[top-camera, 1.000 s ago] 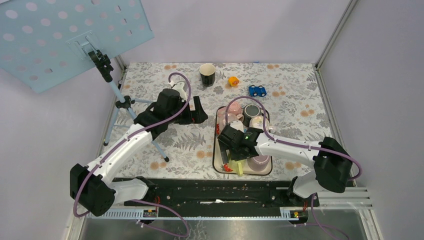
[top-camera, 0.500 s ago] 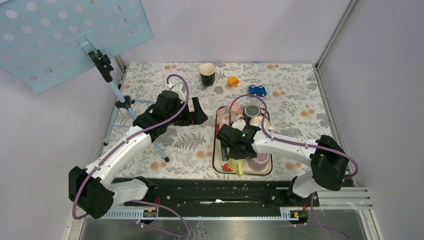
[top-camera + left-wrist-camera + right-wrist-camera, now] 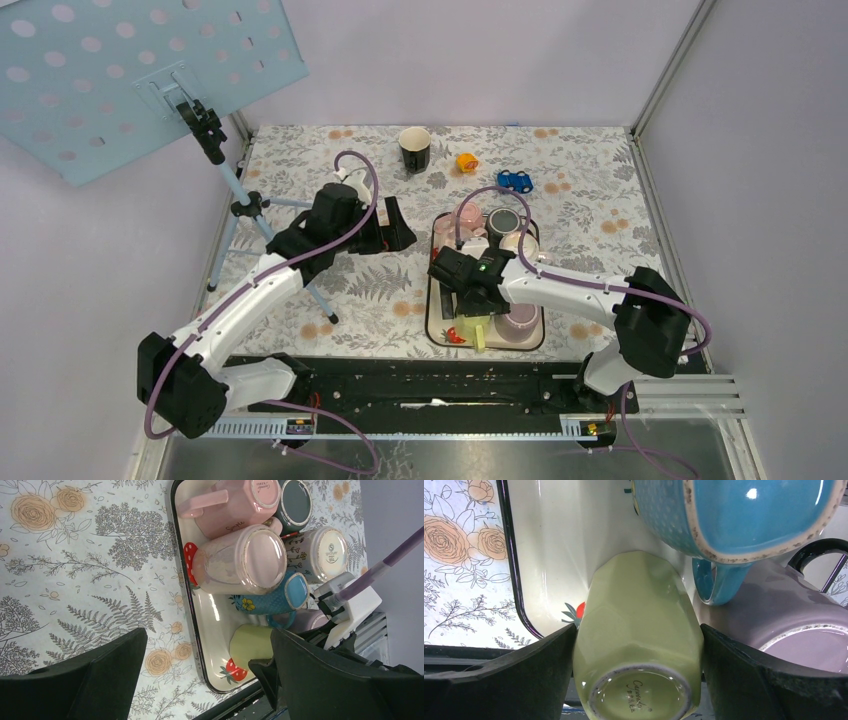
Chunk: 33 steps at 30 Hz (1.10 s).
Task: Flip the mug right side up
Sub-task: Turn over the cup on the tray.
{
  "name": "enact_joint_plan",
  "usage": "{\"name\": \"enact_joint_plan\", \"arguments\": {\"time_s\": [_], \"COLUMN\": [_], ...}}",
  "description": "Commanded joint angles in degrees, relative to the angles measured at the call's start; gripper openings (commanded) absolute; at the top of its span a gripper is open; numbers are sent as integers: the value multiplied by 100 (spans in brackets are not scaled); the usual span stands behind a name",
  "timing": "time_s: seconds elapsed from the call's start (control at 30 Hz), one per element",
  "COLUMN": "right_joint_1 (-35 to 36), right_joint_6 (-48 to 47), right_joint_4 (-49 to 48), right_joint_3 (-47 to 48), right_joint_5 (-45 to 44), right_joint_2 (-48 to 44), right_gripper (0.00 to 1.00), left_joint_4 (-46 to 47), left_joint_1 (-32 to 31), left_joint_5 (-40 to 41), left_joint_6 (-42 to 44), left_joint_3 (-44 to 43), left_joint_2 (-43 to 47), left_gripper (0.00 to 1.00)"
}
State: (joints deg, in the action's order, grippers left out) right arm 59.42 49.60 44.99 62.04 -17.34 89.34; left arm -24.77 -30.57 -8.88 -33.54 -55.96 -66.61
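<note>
Table (image 3: 380, 290): floral print top, grey leaves w/ orange blooms, walled on 3 sides.
- Far edge, approx centre: black mug (image 3: 415, 150), upright, mouth up.
- Just right of it: sm. orange object (image 3: 466, 161), type unclear.
- Further right, a bit nearer: blue toy car (image 3: 516, 181).
- Right of centre: cream tray (image 3: 433, 305), dark rim, long side running near-to-far.
- Left side: tripod (image 3: 243, 208), legs spread on tabletop, one foot twd centre.

The mug (image 3: 639, 630) stands upside down at the near end of the tray (image 3: 210, 617) — other mugs (image 3: 245, 560) behind it, a lone cup (image 3: 415, 150) beyond.
</note>
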Motion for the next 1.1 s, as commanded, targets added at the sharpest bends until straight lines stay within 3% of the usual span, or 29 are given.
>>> {"name": "enact_joint_plan", "arguments": {"time_s": [0.0, 0.2, 0.3, 0.83, 0.97, 1.07], "right_joint_1": [52, 52, 52, 71, 70, 68], "right_joint_6": [155, 150, 123, -589, -602, -548], "right_joint_4": [51, 42, 119, -121, -136, -91], "right_joint_3": [16, -34, 23, -53, -52, -7], "right_joint_5": [-114, -33, -18, -7, 68, 138], "right_joint_2": [-13, -47, -16, -46, -26, 2], "right_gripper": [93, 91, 99, 99, 97, 90], "left_joint_4": [287, 282, 295, 395, 398, 392], "left_joint_1": [16, 18, 16, 17, 23, 17], "left_joint_5": [-137, -152, -173, -263, -266, -279], "left_joint_6": [-54, -79, -106, -132, -132, -141], "left_joint_3": [50, 107, 157, 253, 269, 278], "left_joint_2": [192, 226, 251, 280, 272, 271], "left_gripper": [99, 99, 99, 99, 99, 99]}}
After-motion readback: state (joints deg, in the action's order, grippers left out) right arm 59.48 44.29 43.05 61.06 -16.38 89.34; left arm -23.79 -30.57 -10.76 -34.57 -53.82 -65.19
